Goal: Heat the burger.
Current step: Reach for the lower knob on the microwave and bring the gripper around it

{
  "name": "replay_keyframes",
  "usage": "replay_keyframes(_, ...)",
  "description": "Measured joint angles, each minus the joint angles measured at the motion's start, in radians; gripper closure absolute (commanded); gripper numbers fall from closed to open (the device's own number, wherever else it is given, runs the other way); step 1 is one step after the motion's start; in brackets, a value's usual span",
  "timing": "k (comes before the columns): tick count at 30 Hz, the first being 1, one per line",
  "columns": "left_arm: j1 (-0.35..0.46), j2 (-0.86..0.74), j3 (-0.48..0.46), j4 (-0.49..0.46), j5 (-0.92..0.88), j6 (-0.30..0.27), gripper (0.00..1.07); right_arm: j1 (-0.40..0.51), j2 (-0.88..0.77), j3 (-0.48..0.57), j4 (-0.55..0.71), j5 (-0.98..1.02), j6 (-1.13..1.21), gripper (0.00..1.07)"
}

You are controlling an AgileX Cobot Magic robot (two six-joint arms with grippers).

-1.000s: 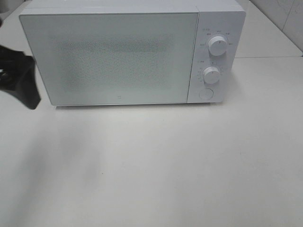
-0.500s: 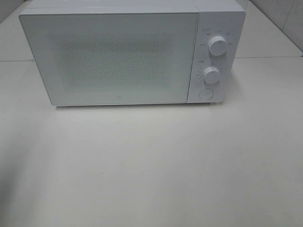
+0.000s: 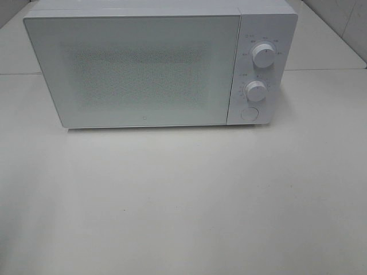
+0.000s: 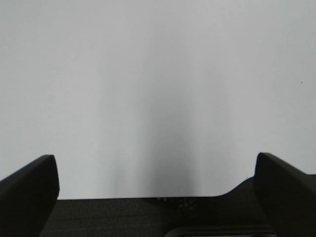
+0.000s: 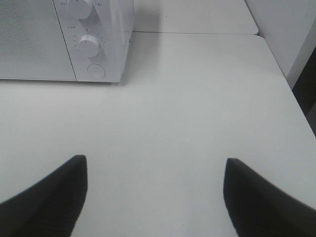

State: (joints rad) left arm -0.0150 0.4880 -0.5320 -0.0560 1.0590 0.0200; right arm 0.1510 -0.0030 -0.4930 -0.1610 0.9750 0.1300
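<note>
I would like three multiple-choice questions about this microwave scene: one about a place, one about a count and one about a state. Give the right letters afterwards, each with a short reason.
1. Seen from the high camera, where on the microwave is the control panel?
A) right of the door
B) left of it
C) on top of it

2. How many knobs stand above the round button?
A) one
B) two
C) four

3. How is the door?
A) wide open
B) half open
C) shut

Answers:
1 A, the panel fills the right end of the front.
2 B, a second one sits under the first.
3 C, the door lies flush with the front.
</note>
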Motion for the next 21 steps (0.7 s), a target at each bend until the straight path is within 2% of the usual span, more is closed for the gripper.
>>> replay_keyframes(2,0.000,-0.083,0.011,0.001,0.006,0.000,0.06,0.000,0.000,0.000,0.000,0.000,0.000,0.32)
replay_keyframes(9,0.000,-0.225,0.013,-0.005,0.008,0.000,0.06,0.000,0.000,0.000,0.000,0.000,0.000,0.32)
replay_keyframes(11,0.000,-0.310,0.013,-0.062,0.008,0.000,0.06,0.000,0.000,0.000,0.000,0.000,0.000,0.32)
replay_keyframes(14,0.000,-0.377,0.013,-0.094,0.008,0.000,0.06,0.000,0.000,0.000,0.000,0.000,0.000,0.32)
replay_keyframes(21,0.000,-0.468,0.013,-0.098,0.006,0.000,0.06,0.000,0.000,0.000,0.000,0.000,0.000,0.32)
